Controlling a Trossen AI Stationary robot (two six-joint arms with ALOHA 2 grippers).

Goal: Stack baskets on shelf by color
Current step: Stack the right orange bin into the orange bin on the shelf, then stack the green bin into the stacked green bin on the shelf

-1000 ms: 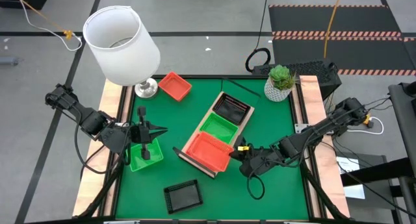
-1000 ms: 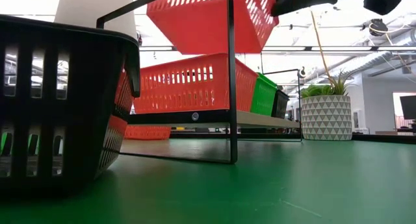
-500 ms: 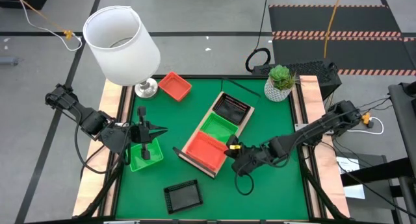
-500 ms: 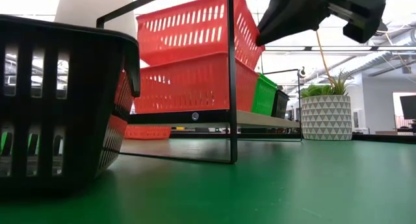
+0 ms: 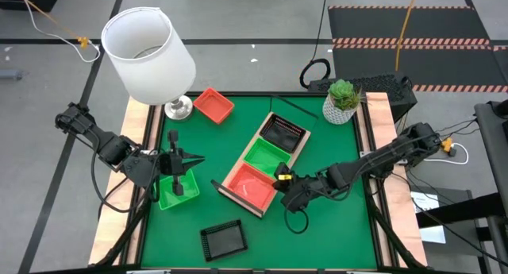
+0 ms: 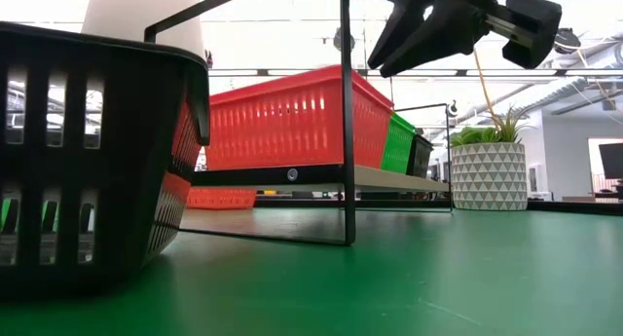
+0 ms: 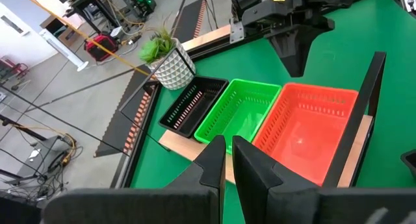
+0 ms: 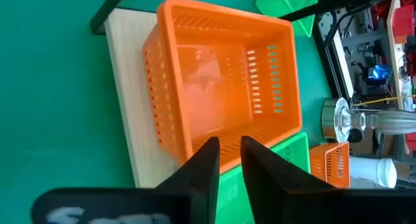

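Orange-red slotted plastic basket (image 5: 252, 186) sits on light-wood shelf (image 5: 230, 196) w/ dark frame, at its near end. Right gripper (image 5: 285, 192) just beside it, fingers near-closed, empty. Left gripper (image 5: 172, 160) farther off, over a green basket (image 5: 176, 191).

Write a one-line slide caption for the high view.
Right gripper beside the shelf's orange-red stack; left gripper waits above a green basket.

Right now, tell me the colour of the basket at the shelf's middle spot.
Bright green basket, between the orange-red and black ones; clearest in the high view.
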